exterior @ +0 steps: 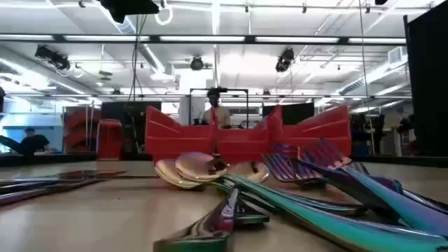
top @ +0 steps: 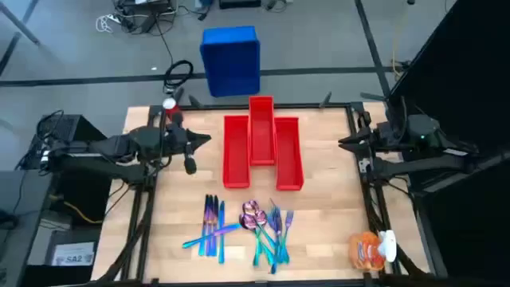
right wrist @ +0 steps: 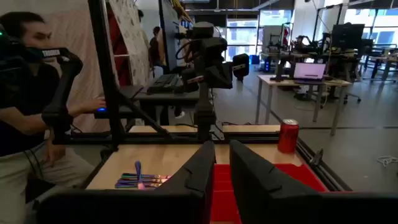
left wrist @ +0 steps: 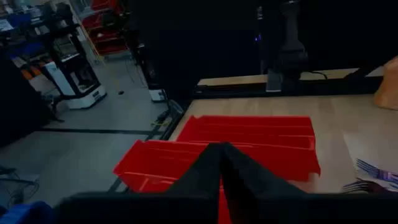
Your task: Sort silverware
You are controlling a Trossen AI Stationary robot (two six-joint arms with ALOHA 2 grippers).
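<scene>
Sitting at table's near edge: silverware (top: 243, 227), unsorted, in two loose clusters — knives (top: 211, 223) toward the left arm's side, spoons (top: 253, 214) and forks (top: 279, 223) tangled just beside them toward the right. Lying just in front of the bins (top: 261, 151), three red troughs standing side by side at mid-table, the middle one pushed farther back; not holding any piece, so far as the high view shows.

Waiting at the left rim: left gripper (top: 205, 140), fingers (left wrist: 249, 177) pressed together with no gap and nothing between them, pointing toward the bins. Waiting at the right rim: right gripper (top: 344, 143), fingers (right wrist: 255, 171) parted by a narrow slot, holding nothing. Neither touching any cutlery.

Seen from table height: spoon bowls (exterior: 192, 170) overlapping, fork tines (exterior: 301, 164) crossing above them, teal handles running forward — pieces resting on one another.

Step judged in hand: the very start, before the first pick; sorting apparently not begun. Next move probably calling for a reach to the near edge, an opening of the chosen fingers, and selection of an outlying piece — likely a knife, lying flatter and less entangled. Thin handles flat on wood likely needing a low, precise pinch.

Also present: soda can (top: 169, 104) at the far-left corner, orange bag (top: 368, 249) at the near-right, blue crate (top: 231, 60) beyond the table.
</scene>
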